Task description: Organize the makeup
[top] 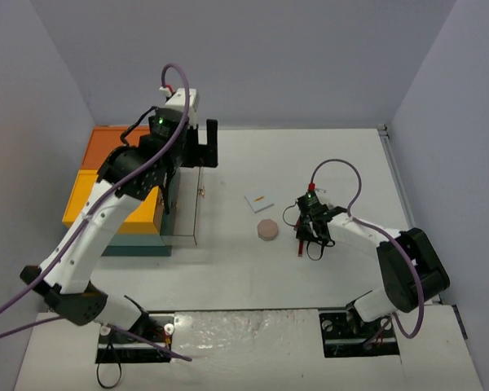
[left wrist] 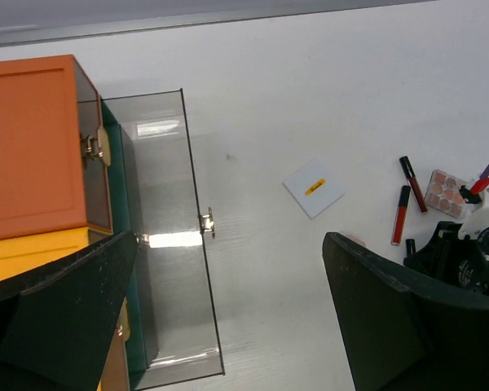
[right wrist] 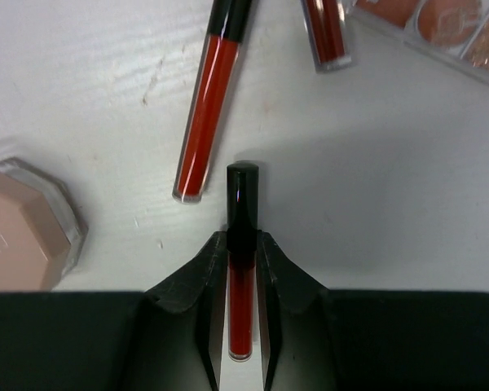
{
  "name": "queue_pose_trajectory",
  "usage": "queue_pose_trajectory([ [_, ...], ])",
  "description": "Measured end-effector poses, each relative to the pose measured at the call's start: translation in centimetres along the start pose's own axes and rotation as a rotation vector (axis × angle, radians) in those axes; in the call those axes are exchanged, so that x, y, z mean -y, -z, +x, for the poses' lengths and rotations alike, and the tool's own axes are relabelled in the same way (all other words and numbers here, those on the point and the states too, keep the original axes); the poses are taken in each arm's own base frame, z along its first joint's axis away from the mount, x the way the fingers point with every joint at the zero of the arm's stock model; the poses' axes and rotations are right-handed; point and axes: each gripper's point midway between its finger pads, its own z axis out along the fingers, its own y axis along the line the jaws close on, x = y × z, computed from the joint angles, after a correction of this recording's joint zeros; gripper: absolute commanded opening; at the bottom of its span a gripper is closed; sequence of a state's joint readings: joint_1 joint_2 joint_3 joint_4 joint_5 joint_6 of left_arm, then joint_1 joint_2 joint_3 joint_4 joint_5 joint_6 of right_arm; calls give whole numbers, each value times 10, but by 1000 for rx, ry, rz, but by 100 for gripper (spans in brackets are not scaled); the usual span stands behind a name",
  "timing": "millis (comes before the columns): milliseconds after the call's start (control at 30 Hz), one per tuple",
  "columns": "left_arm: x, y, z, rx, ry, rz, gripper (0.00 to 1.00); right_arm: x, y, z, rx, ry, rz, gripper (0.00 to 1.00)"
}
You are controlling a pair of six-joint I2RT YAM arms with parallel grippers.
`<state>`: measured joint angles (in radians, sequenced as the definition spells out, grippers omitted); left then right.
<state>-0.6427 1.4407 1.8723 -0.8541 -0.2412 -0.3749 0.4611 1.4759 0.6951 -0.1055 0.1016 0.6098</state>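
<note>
The job is looking barely begun. The clear drawer point(left wrist: 159, 244) is standing pulled out of the box point(left wrist: 33, 147) near the left edge of the table point(top: 310, 155). As far as the left wrist view shows, nothing is lying in the drawer yet. Every piece of makeup in sight is resting on the table, in a loose cluster from the middle toward the right edge, well apart from the box.

The right gripper point(right wrist: 242, 244) is reaching down over that cluster and is clamping a tube point(right wrist: 242, 212), with both fingers pressing against its sides. The tube is thin, with a red body and a glossy black cap that is sticking out past the fingertips. Whether it is leaving the table yet cannot be told.

A second tube point(right wrist: 208, 122) of the same kind is lying just beyond it. A third tube point(right wrist: 326, 28) is lying near the palette point(left wrist: 446, 194), whose round pinkish pans are showing. The pale pink compact point(right wrist: 16, 240), with its faceted clear rim, is sitting just to the left of the held tube. The white card point(left wrist: 313, 187) with a small yellow mark is lying farther back, toward the middle.

The left gripper point(left wrist: 231, 238) is hovering above the drawer with its fingers spread wide apart, holding nothing.

By this reckoning the tubes, the palette, the compact and the card are all waiting to be put away, and the held tube is likely to be the first to go.
</note>
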Motion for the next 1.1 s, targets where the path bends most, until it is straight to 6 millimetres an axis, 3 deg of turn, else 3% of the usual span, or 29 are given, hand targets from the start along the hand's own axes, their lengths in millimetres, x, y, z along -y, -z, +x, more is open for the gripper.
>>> queue_pose_trajectory([
  [133, -19, 19, 15, -1, -8, -19, 97, -7, 25, 3, -6, 33, -30, 0],
  [233, -34, 25, 35, -29, -29, -47, 97, -37, 56, -25, 50, 49, -123, 0],
  [333, -50, 30, 54, -53, -47, -79, 97, -92, 104, -83, 173, 52, -285, 0],
  [433, -66, 37, 66, -58, -42, -115, 97, -160, 164, -137, 295, 66, -498, 0],
  [500, -77, 44, 71, -53, -35, -139, 97, -204, 196, -158, 354, 87, -626, 0],
  [567, -86, 52, 72, -33, -24, -159, 97, -247, 215, -162, 365, 123, -730, 0],
  [667, -94, 68, 68, 10, -9, -173, 97, -304, 213, -150, 324, 170, -837, 0],
  [767, -101, 82, 66, 50, 5, -186, 97, -346, 185, -119, 226, 210, -876, 3],
  [833, -106, 86, 71, 52, 5, -199, 97, -368, 163, -102, 173, 223, -891, 12],
  [967, -113, 91, 80, 46, 6, -223, 97, -383, 119, -70, 83, 246, -861, 42],
  [1100, -117, 89, 92, 23, 4, -235, 97, -382, 107, -67, 83, 265, -835, 59],
])
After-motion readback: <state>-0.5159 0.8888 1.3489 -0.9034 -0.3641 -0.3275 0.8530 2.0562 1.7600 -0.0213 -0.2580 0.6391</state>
